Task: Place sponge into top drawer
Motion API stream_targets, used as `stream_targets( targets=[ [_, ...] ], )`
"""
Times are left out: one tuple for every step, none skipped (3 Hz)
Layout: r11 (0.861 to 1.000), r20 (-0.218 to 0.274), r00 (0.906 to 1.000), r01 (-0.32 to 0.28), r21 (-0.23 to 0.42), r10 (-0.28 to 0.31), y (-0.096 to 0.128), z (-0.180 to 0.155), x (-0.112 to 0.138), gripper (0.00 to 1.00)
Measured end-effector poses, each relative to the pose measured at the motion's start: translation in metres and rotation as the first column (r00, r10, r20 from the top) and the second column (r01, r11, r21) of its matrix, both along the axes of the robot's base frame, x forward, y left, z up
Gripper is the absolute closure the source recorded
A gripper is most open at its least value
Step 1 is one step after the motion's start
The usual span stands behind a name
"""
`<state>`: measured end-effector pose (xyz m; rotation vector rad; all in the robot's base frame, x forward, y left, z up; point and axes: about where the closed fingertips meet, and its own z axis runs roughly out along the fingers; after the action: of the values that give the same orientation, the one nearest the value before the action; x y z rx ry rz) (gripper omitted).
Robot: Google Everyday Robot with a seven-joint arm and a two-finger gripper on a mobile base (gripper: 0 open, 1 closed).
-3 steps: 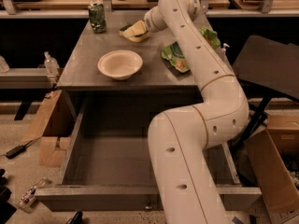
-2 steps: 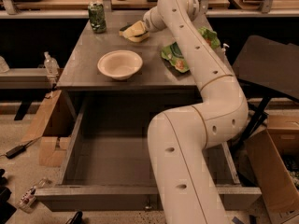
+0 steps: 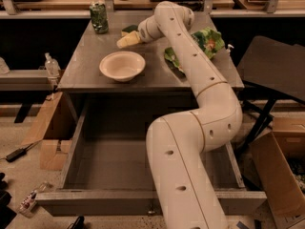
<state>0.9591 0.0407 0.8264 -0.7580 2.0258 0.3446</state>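
My gripper is over the back middle of the grey table, just behind the white bowl, at the end of the white arm. The sponge shows as a dark green patch with pale yellow below it, right at the gripper's tip. I cannot tell whether the sponge is held or lies on the table. The top drawer is pulled wide open below the table's front edge. What I see of its inside is bare, and the arm hides the right part of it.
A white bowl sits front centre on the table. A green can stands at the back left. A green snack bag lies at the right. A cardboard box and a dark chair are at the right.
The gripper has moved a little left and toward the front of the table, closer to the bowl. The pale yellow at its tip moved with it.
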Motion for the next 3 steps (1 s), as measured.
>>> stream_targets(
  targets=[
    [1.000,-0.033,0.9990,-0.029,-0.003,0.028,0.0173,-0.0132,-0.0048,0.20],
    [1.000,-0.037,0.9989,-0.030,-0.003,0.030,0.0186,-0.0125,-0.0053,0.43],
    [1.000,-0.037,0.9989,-0.030,-0.003,0.030,0.0187,-0.0053,-0.0059,0.66]
  ],
)
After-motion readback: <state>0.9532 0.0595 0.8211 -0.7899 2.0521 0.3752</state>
